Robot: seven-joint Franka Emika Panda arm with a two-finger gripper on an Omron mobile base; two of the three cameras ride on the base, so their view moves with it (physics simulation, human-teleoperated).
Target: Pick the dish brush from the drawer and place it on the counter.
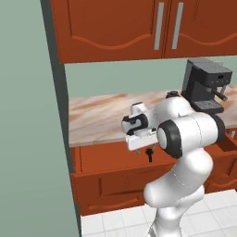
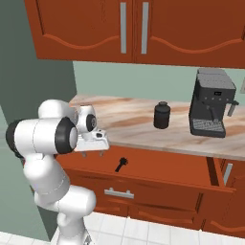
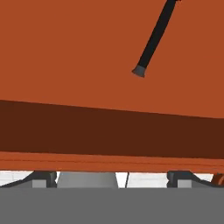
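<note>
One dish brush [image 2: 121, 164] lies on the floor of the open drawer [image 2: 162, 167], a thin black stick with its thicker head toward the drawer's back. In the hand view the brush [image 3: 154, 39] crosses the upper right of the drawer floor [image 3: 65, 52] on a slant, grey tip lowest, and nothing touches it. The gripper [image 2: 94, 153] hangs above the left part of the drawer, near the brush but apart from it, with its fingers spread wide and holding nothing. From the left base view the gripper [image 1: 143, 151] sits just under the white hand, and the brush [image 1: 149, 155] shows as a small dark shape right below it; the arm hides much of the drawer here, so the gap between them is hard to judge. Behind the drawer runs the counter [image 2: 129, 122] of beige-pink marble. On it stand a squat dark jar [image 2: 161, 115] and, further right, a black coffee machine [image 2: 212, 103]. Red-brown wall cabinets [image 2: 143, 28] hang overhead.
</note>
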